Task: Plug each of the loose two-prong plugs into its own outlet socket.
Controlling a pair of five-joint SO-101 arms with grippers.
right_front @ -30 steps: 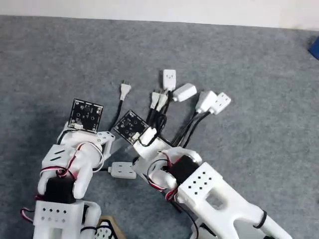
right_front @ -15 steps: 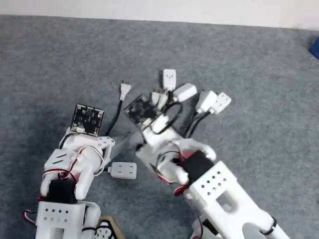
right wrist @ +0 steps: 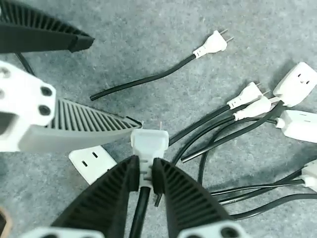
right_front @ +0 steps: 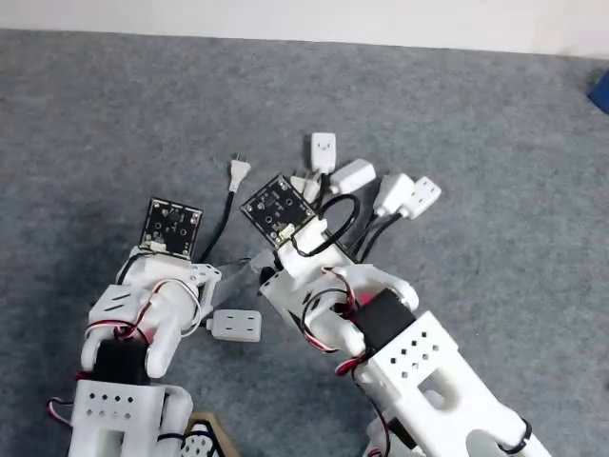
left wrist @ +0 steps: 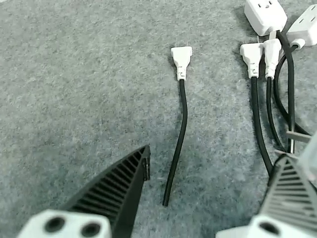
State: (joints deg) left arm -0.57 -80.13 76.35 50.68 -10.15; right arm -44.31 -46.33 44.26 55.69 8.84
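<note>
White plastic arms [right_front: 419, 367] carry ribbed black jaws and red wiring [right_front: 306, 329]

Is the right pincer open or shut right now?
Shut: the right pincer clamps the base of a white plug.

A grey carpeted surface [right_front: 495, 143], with a blue object [right_front: 600, 90] at its right edge and a pale strip [right_front: 285, 19] bordering its far edge

High cam overhead; wrist cams close, fwd; all share lone plug [right_front: 240, 171]
</note>
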